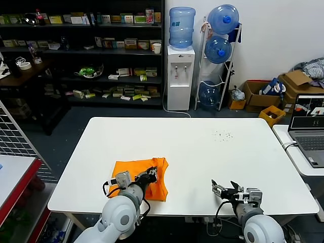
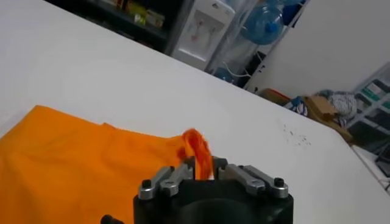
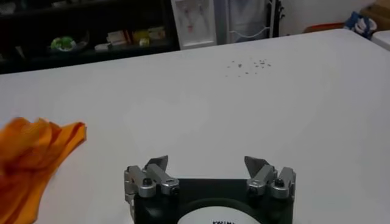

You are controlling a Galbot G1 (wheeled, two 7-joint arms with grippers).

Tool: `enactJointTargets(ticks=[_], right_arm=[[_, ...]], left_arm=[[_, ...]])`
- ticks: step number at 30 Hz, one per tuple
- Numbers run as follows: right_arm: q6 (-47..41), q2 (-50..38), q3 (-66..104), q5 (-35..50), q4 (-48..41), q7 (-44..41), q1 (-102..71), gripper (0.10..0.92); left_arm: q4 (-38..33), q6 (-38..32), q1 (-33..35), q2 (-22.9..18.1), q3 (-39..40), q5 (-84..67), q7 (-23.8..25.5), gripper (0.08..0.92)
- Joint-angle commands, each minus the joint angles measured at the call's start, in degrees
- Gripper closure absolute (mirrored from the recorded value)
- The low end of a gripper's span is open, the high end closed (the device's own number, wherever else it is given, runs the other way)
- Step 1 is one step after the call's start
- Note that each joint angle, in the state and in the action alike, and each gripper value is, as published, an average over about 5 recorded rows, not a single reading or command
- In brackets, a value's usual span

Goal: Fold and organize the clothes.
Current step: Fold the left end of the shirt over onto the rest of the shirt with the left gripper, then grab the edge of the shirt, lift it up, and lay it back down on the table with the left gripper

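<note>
Head view: sitting mid-fold, with the orange T-shirt (image 1: 140, 178) bunched under and just ahead of the left gripper (image 1: 150, 174) near the front edge of the white table (image 1: 192, 147), and the right gripper (image 1: 225, 189) idling well off to the side, touching nothing. Left wrist view: pinching a raised ridge of orange cloth between fingers (image 2: 177, 176) standing only slightly apart, looking like letting go after laying a fold, so probably needing to lift clear next without dragging the fabric along. Right wrist view: gaping wide open and empty, shirt well away from it.
</note>
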Motion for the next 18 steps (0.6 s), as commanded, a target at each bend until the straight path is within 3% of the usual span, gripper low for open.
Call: enactJointTargets(ticks=[1,5,10,14,18], right_arm=[[0.1,0.0,-0.3,0.1,-0.2,0.0,0.2,0.203],[0.2,-0.3,-0.3,0.3,-0.5,-0.2,0.3,0.203],[0.2,-0.2,-1.0,0.5,-1.0,-0.2,1.2,0.203],[0.0,0.3,-1.7,0.5,-1.2,0.0,1.8,0.203],[-0.1,0.2,-1.7,0.6,-0.9,0.2,1.8,0.203]], left_arm=[[-0.4,0.1,1.6,3.3,-3.8,1.0,3.1,0.584],[1.0,-0.8,5.5,8.6,-9.9,2.1,7.5,0.471],[6.5,-4.9,10.9,15.3,-16.5,7.0,17.6,0.324],[11.0,-9.7,12.4,16.3,-17.2,11.4,24.9,0.224],[13.8,-12.0,12.0,14.8,-16.5,13.7,27.6,0.183]])
